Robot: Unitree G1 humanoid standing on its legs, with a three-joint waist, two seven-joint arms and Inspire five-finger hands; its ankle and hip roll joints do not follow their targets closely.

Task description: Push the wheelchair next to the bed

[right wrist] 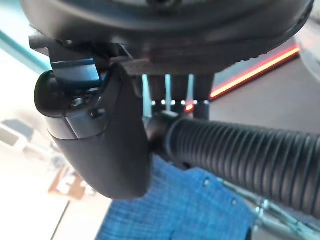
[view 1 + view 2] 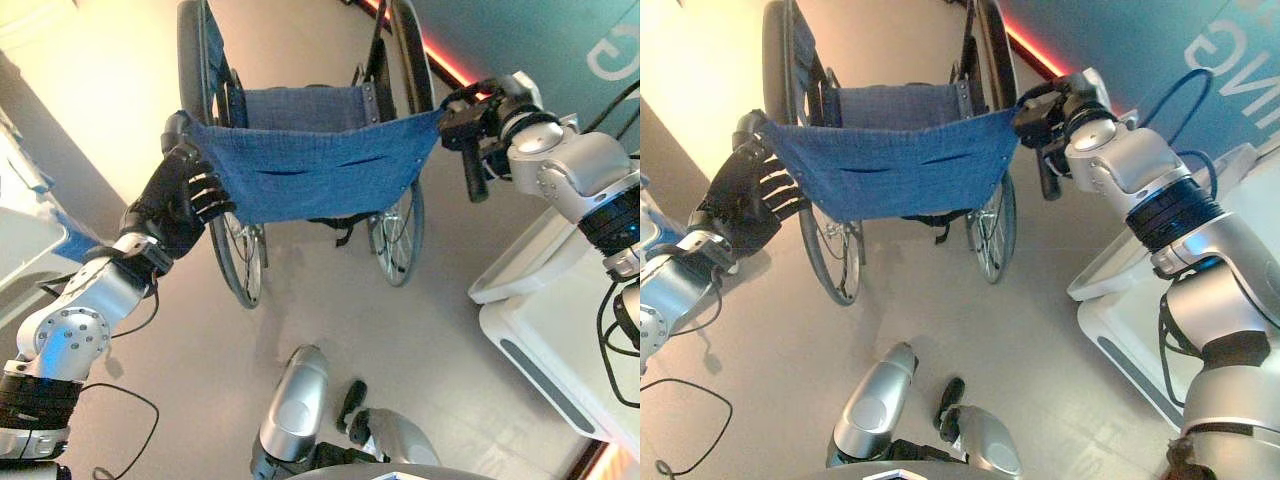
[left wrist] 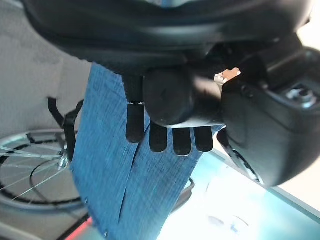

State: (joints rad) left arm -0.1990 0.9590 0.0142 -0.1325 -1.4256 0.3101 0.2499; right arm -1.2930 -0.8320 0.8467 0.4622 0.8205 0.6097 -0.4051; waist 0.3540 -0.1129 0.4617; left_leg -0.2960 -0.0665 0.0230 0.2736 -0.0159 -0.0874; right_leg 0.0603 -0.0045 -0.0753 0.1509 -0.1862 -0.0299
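left eye view: wheelchair (image 2: 310, 150) faces away (long axis ahead); both hands' fingers (image 2: 205, 190) curl round its handles (image 1: 240, 150).

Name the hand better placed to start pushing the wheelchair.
Probably the left hand: its fingers curl round the left push handle. The right hand sits at the ribbed right handle, but its hold is unclear.

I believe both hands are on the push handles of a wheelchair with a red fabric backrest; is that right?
Not quite: the backrest is blue, not red, as the left eye view shows. The rest holds: the left hand and right hand are each at a push handle of the wheelchair.
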